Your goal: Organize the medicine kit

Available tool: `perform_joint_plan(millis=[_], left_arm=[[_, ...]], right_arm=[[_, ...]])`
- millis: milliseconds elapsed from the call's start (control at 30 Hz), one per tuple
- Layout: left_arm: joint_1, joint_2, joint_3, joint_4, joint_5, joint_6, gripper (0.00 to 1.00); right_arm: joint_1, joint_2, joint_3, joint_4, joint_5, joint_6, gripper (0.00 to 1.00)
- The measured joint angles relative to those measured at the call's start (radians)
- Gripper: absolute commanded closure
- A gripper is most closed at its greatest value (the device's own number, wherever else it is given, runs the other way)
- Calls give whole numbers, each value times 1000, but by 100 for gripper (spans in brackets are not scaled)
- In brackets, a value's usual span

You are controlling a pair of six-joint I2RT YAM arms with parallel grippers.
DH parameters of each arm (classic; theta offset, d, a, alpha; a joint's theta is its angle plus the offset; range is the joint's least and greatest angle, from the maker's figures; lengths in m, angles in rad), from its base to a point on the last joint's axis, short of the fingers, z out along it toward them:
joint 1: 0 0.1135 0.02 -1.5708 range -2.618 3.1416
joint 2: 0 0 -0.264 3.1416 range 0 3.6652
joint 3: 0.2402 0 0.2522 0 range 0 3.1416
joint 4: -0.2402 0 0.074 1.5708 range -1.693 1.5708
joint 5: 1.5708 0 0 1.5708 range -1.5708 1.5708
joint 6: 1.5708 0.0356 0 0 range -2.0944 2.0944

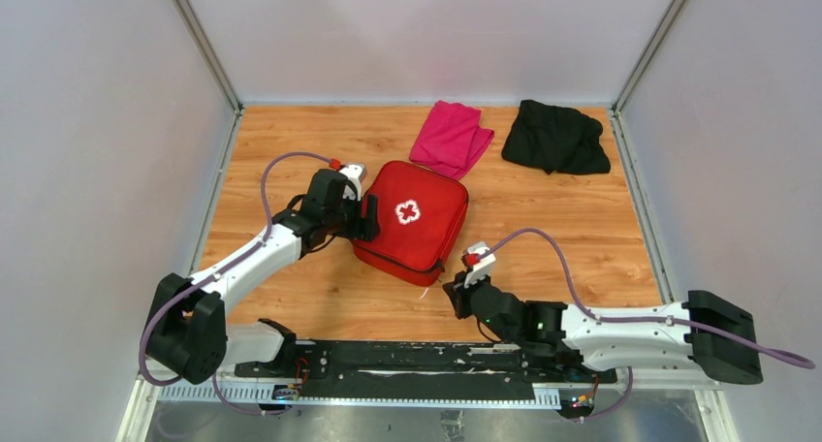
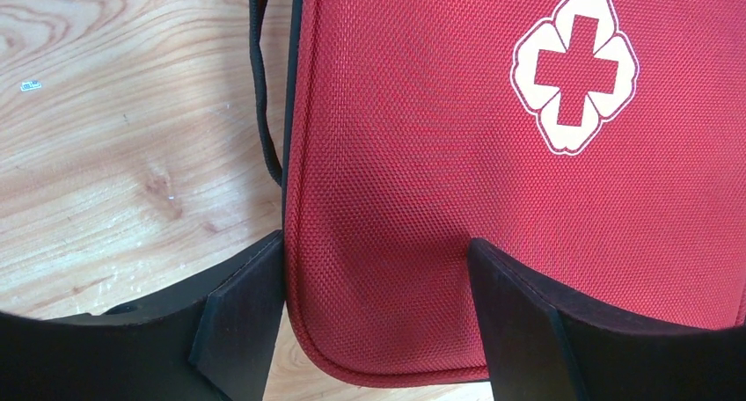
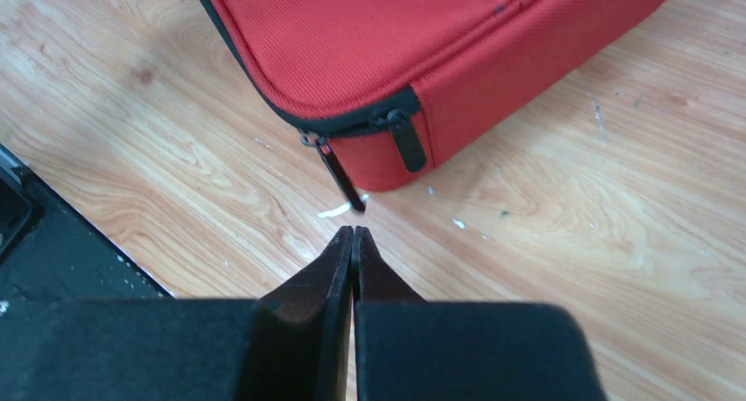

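Kit (image 1: pixel 412 219) lies closed mid surface (image 1: pixel 582 238). R gripper (image 3: pixel 353 234) pinched tight, empty, tips just short of zip pull (image 3: pixel 341 177) straight ahead at kit's near corner. L gripper (image 2: pixel 374 251) wide, straddling left corner, not clearly clamped.

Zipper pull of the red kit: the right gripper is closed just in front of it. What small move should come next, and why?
Probably open the right gripper a little and ease it forward until the zipper pull sits between its jaws. They are shut on nothing now, tips just short of the pull, and the zip of the medicine kit looks closed at this corner.
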Motion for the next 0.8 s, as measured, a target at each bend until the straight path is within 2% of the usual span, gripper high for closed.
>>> perform_joint_plan(millis=[200, 233, 367, 400, 600, 800], left_arm=[[0, 3, 0, 2, 0, 0, 24], [0, 4, 0, 3, 0, 0, 25], [0, 5, 0, 4, 0, 0, 24], [0, 5, 0, 4, 0, 0, 23], [0, 7, 0, 7, 1, 4, 23], [0, 7, 0, 8, 1, 5, 23]], right_arm=[[0, -113, -86, 1, -1, -60, 93], [0, -120, -94, 3, -2, -72, 89], [0, -130, -116, 37, -14, -121, 61], [-1, -130, -120, 50, -21, -146, 58], [-1, -79, -120, 164, -59, -204, 48], [-1, 108, -74, 256, -65, -212, 45]])
